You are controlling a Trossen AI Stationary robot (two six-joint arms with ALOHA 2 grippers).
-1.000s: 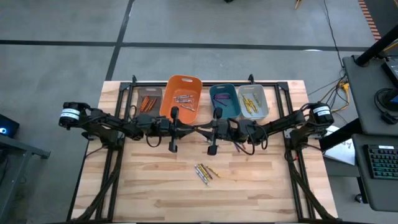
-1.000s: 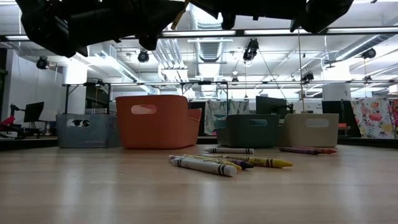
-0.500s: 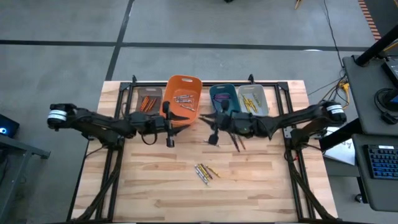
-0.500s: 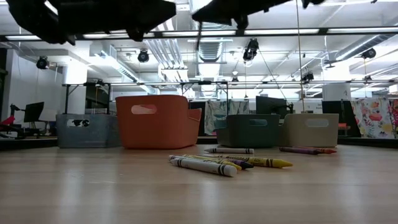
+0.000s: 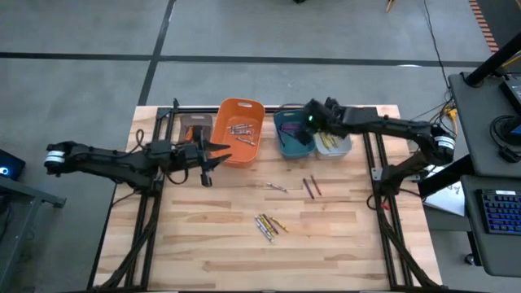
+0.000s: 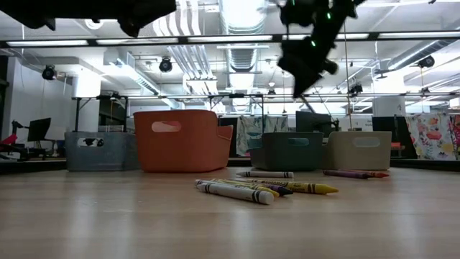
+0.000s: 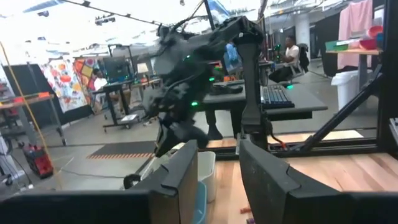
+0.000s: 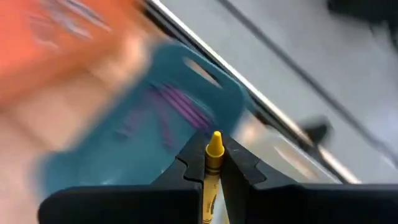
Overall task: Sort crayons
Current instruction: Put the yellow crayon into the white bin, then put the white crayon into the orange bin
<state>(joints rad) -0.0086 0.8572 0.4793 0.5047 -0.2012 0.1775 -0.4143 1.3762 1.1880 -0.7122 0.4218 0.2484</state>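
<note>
My right gripper (image 5: 313, 120) is high above the far row of bins, over the teal bin (image 5: 293, 133) and the pale grey bin (image 5: 332, 135), and is shut on a yellow crayon (image 8: 213, 163). It also shows in the low view (image 6: 307, 54). My left gripper (image 5: 213, 159) hangs open and empty in front of the orange bin (image 5: 240, 129); its fingers show apart in the left wrist view (image 7: 217, 180). Loose crayons lie flat on the table: a cluster (image 5: 267, 225), a red and purple pair (image 5: 312, 187), and a pale one (image 5: 275, 187). My right gripper pinches the yellow crayon's paper-wrapped shaft (image 8: 211, 171) between its two fingers. The crayon lies along the fingers, and its pointed tip (image 8: 215, 140) sticks out past the fingertips toward the teal bin. The crayon is lifted clear of the table and bins.
Four bins stand in a row at the far edge: a grey-brown one (image 5: 195, 130) with orange crayons, the orange one with greyish crayons, the teal one with purple crayons, the pale grey one with yellow crayons. In the low view the cluster (image 6: 244, 189) lies mid-table.
My right gripper has come down from above the table's middle and gone toward the far edge and to the right, until it is over the teal and pale grey bins. My left gripper has drawn back toward the table's left. The red and purple pair, covered before, now shows.
</note>
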